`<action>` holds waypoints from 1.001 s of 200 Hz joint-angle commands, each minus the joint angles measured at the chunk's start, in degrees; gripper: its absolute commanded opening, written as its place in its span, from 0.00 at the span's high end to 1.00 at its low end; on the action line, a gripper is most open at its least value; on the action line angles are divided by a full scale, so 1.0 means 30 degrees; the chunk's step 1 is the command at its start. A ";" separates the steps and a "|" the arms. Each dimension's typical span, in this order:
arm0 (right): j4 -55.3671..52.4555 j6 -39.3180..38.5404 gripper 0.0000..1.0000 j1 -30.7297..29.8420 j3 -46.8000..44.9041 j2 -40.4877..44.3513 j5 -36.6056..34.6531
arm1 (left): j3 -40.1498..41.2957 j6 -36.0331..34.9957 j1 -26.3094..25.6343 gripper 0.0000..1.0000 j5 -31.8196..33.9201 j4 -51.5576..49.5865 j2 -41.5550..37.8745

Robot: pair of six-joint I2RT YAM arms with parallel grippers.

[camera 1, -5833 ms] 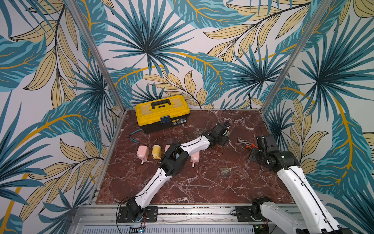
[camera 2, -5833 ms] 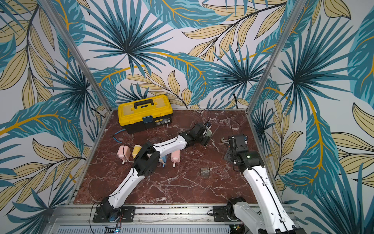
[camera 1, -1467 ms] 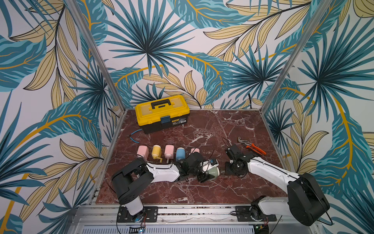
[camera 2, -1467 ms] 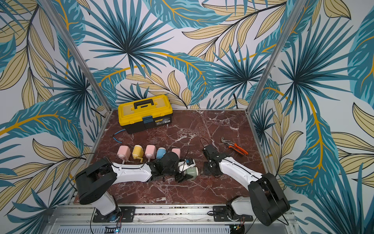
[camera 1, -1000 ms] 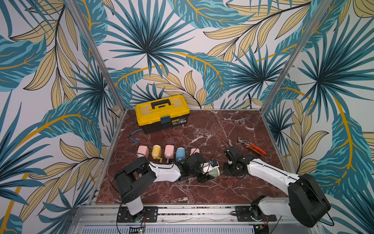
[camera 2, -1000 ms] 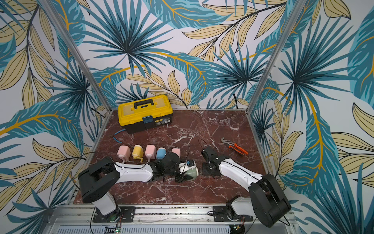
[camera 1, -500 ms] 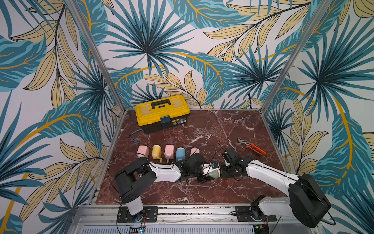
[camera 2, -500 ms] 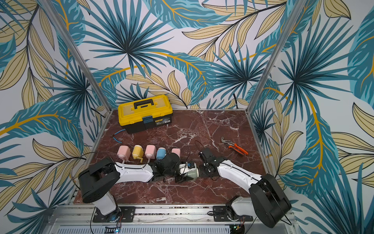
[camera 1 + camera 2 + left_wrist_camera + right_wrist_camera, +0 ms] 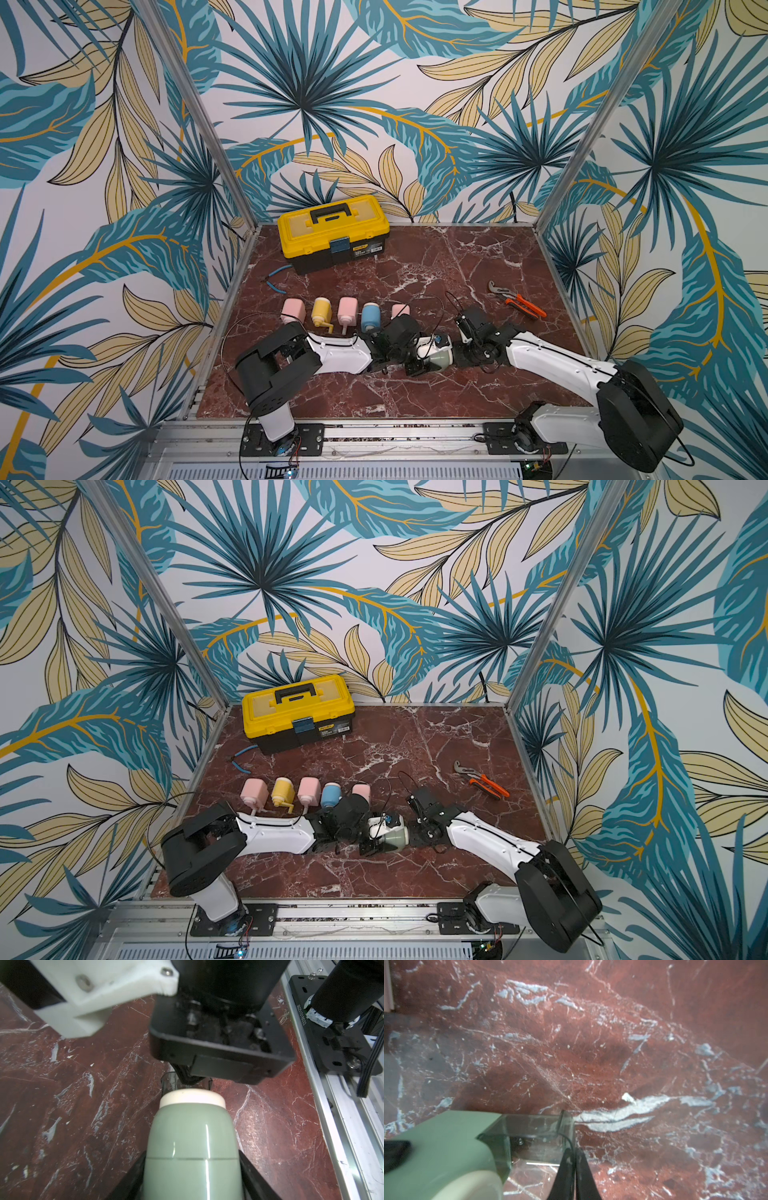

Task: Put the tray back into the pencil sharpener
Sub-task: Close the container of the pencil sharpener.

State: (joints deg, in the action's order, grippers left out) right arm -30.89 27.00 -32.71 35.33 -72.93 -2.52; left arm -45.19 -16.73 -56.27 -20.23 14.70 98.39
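Red-brown marble worktop (image 9: 415, 266), white-veined, walled on three sides by palm-leaf wallpaper between aluminium posts (image 9: 195, 108). At the back left, a shut yellow toolbox (image 9: 332, 232), blue-handled pliers (image 9: 274, 280) just beside it; orange-handled pliers (image 9: 519, 305) toward the right. Mid-worktop, a row of pink, yellow and blue sharpeners (image 9: 347, 311). Near the front middle, both arms stretched low and facing each other. Left hand (image 9: 191, 1159) clamped around the green pencil sharpener (image 9: 438, 359), laid on its side. Right hand (image 9: 570, 1159) pinched narrow on the outer wall of the clear tray (image 9: 533, 1138), partly inside the sharpener's body, the rest sticking out. Contact between sharpener and marble not clear from these views.
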 commanded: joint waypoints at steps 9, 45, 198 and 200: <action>-0.1102 0.1161 0.83 -0.0170 -0.0689 0.0787 -0.0741 | -0.0171 -0.0312 -0.0096 0.49 0.0166 0.0023 0.0280; -0.0560 0.1697 0.75 -0.0155 -0.1201 0.1076 -0.0983 | -0.0142 -0.0304 -0.0110 0.49 0.0140 0.0022 0.0286; 0.4280 0.0721 0.83 -0.0167 -0.2219 0.1166 0.2409 | -0.0055 -0.0546 -0.0110 0.49 -0.0179 0.0030 0.0535; 0.4311 0.0724 0.83 -0.0170 -0.2225 0.1143 0.2434 | -0.0054 -0.0560 -0.0110 0.49 -0.0195 0.0024 0.0541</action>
State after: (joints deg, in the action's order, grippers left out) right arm -20.99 28.73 -32.99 29.87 -69.95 2.20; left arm -45.19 -17.43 -56.31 -20.40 14.90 98.48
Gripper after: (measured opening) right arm 0.166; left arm 0.611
